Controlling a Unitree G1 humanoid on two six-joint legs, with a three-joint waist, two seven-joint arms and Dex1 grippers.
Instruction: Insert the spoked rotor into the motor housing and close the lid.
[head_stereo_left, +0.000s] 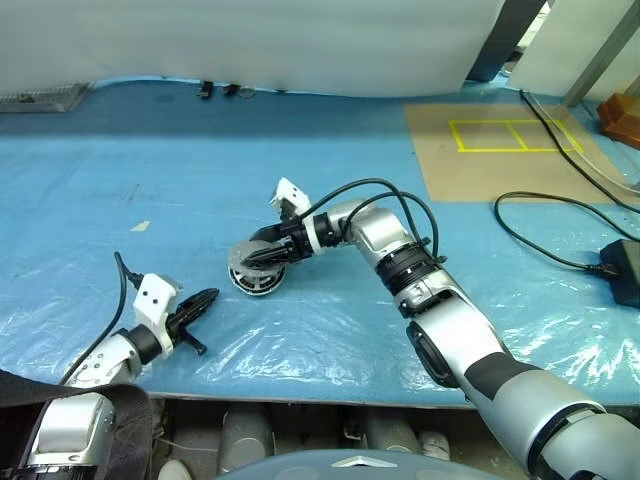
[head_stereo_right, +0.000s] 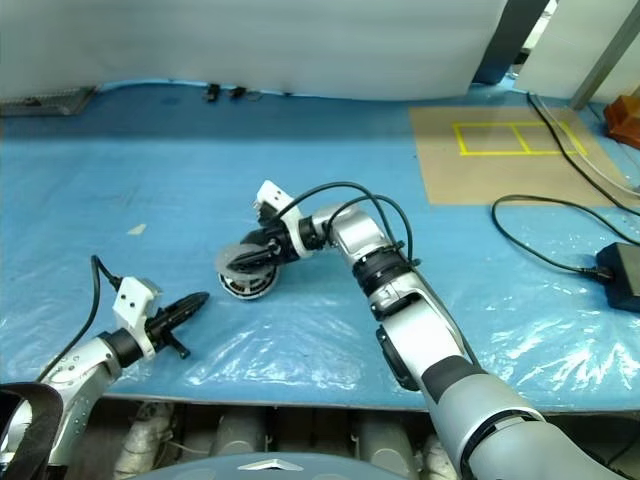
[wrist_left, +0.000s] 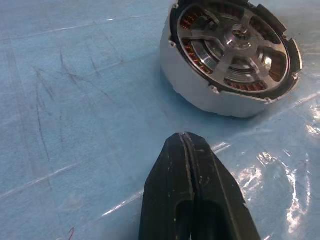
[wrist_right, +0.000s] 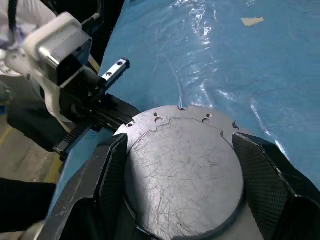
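The right tool (wrist_right: 180, 170) grips the lid (wrist_right: 182, 167) by its edges, plain grey face toward the wrist, just above the motor housing (wrist_left: 231, 55) in the middle of the blue desk (head_stereo_left: 120, 190). The spoked rotor (wrist_left: 235, 42) already sits inside the housing. The left tool (head_stereo_left: 205, 300) is closed and empty, near left.

The motor housing (head_stereo_left: 257, 278) sits on the table (head_stereo_left: 120, 170) near its middle, the spoked rotor (wrist_left: 235, 42) lying inside it. Just above the housing, the lid (wrist_right: 182, 170) sits between the right gripper's (head_stereo_left: 262, 256) fingers. Left of the housing and nearer the front edge is the left gripper (head_stereo_left: 200, 303). A cable (head_stereo_left: 540, 240) lies far right.
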